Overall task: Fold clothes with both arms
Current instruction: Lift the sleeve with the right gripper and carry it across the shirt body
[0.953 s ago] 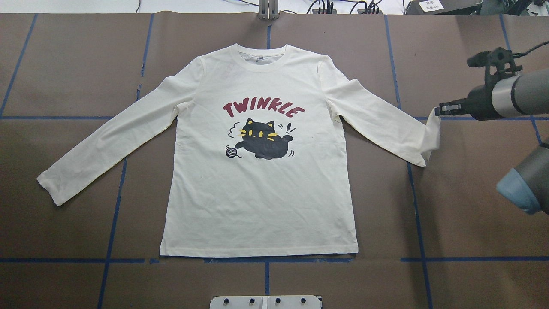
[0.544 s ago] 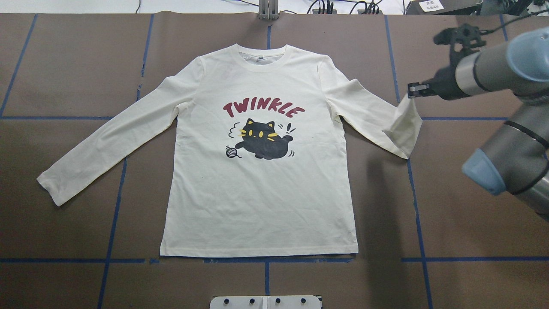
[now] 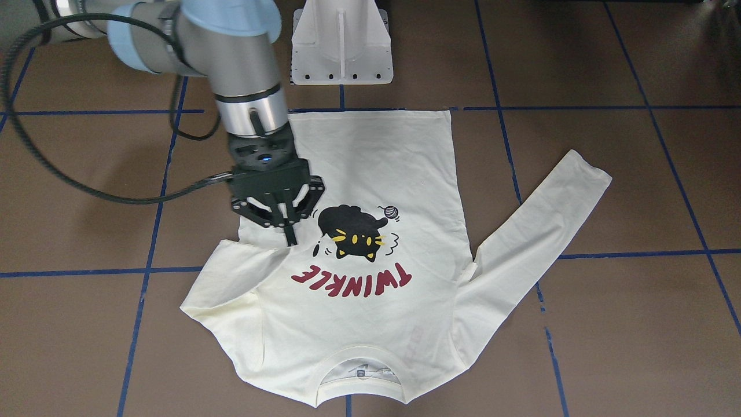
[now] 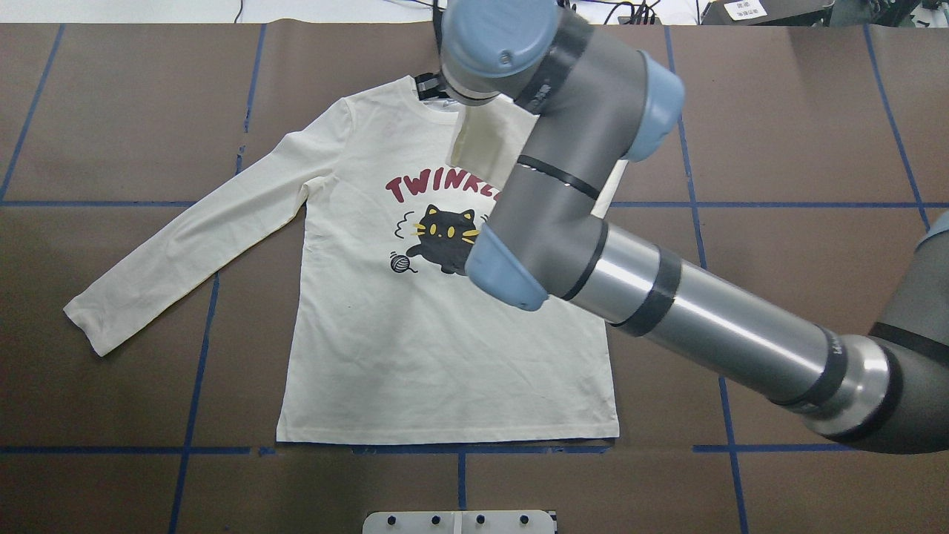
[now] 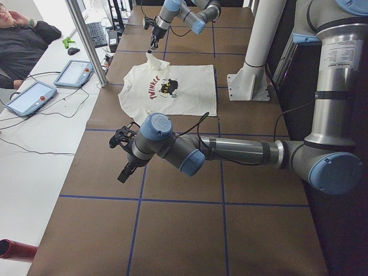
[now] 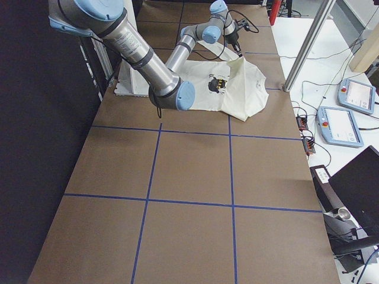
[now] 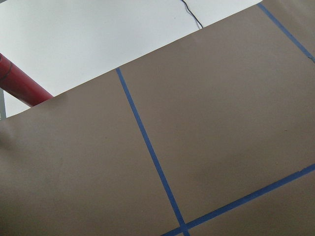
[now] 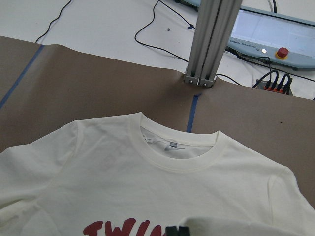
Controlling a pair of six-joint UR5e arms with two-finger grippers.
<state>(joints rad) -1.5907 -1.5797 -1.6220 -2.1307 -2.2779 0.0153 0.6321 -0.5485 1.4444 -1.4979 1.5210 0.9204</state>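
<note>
Where the cuff (image 4: 482,141) was hanging beside the shirt half a second ago, it is now clamped in the right gripper (image 3: 289,236) and carried over the chest of the T-shirt (image 4: 415,356), so the first sleeve fold is judged underway. The left gripper (image 5: 123,174) is parked well apart, its state untellable. The shirt is spread print-up on the brown table (image 4: 111,111), which is gridded with blue tape (image 4: 196,371). A person (image 5: 23,40) is seated beyond.

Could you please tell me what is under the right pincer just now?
The right pincer pinches a sleeve and holds it over the T-shirt, beside the cat print. The fabric beneath that sleeve is covered.
</note>
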